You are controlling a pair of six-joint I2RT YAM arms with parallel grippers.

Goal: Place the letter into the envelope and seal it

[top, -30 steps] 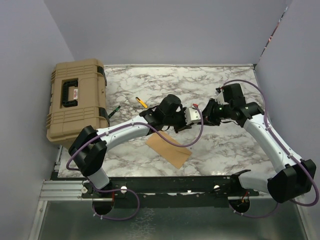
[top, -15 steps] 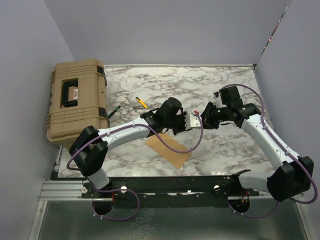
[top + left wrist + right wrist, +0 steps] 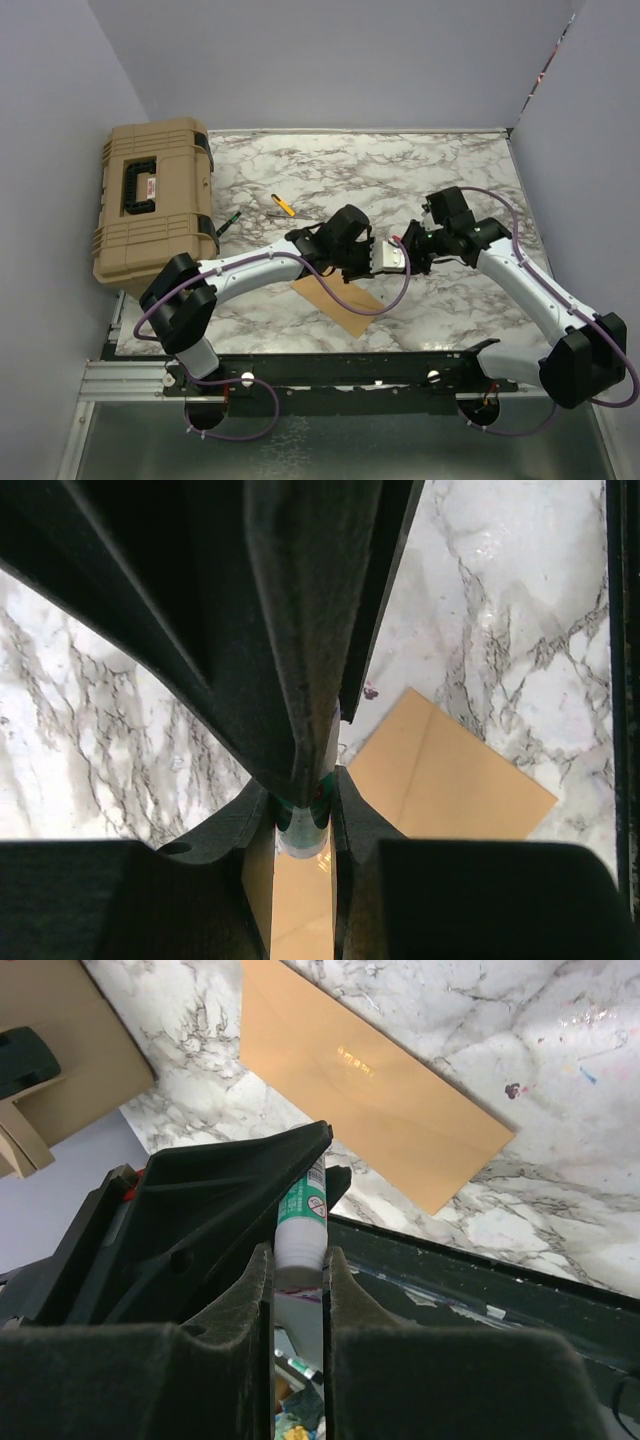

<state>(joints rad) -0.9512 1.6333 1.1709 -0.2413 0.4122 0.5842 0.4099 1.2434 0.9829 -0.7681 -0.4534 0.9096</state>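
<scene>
Marble table [image 3: 450, 170] with the envelope [image 3: 338, 300] lying flat near its front edge, beneath the two arms; no separate letter is visible. The paper is judged light, thin and limp, and apt to slide on the smooth stone, so it is best pinned down or pinched at a free edge. Above it, the left gripper [image 3: 300, 815] and right gripper [image 3: 298, 1270] each clench an opposite end of one rigid glue stick [image 3: 300, 1222].

Lab test cell: walled marble table [image 3: 330, 170], toolbox [image 3: 155, 205]
</scene>
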